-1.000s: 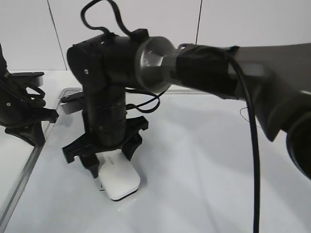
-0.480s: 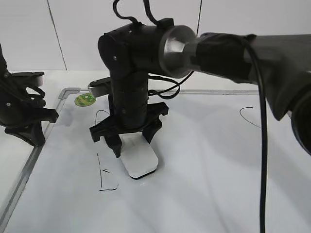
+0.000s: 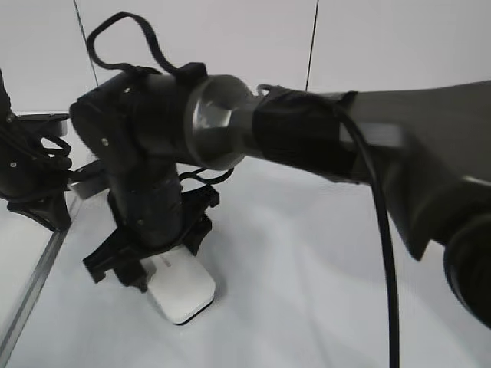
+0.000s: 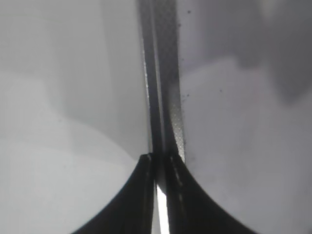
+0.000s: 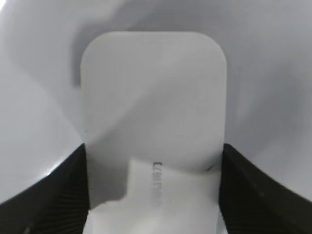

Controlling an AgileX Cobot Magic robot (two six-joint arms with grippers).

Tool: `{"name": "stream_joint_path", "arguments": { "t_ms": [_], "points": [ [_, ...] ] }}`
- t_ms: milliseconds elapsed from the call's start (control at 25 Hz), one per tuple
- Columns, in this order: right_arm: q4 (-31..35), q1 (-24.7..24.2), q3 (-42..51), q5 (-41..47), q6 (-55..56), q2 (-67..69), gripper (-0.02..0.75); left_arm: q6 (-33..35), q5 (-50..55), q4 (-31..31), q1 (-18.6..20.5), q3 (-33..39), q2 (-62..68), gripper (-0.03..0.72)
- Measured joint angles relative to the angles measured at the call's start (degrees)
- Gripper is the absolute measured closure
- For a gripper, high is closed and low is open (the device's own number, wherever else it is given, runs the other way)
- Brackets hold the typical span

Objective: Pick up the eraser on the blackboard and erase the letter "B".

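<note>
Your right hand (image 5: 155, 195) grips the eraser (image 3: 180, 287) flat on the blackboard (image 3: 322, 291); the left hand (image 4: 158, 195) sits clenched at the frame. Press evenly, sweeping only where the "B" lies, unseen here.

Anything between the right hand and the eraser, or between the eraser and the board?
Nothing visible. The right hand already grips the eraser, a finger on each long side. The eraser lies flat on the blackboard. The letter "B" is not visible now; the arm covers that area.
</note>
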Motion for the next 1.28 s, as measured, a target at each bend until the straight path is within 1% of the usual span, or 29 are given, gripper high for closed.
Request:
{"name": "stream_joint_path", "arguments": {
  "t_ms": [320,600,760,920,1280],
  "points": [
    [2.71,5.80,0.00,0.00,-0.79,0.00,0.198,0.00,0.00,0.00,0.00,0.00,0.00,0.666],
    [2.21,6.33,-0.32,0.23,-0.82,0.46,0.199,0.00,0.00,0.00,0.00,0.00,0.00,0.666],
    [2.89,5.00,-0.41,0.45,-0.82,0.51,0.199,0.00,0.00,0.11,0.00,0.00,0.09,0.666],
    [5.60,2.18,-0.54,0.35,-0.68,0.51,0.199,0.00,-0.04,0.11,0.00,0.00,0.09,0.666],
    [1.41,-6.98,-0.58,-0.68,0.73,0.60,0.199,0.00,-0.13,0.11,0.00,0.00,0.09,0.666]
  ]
}}
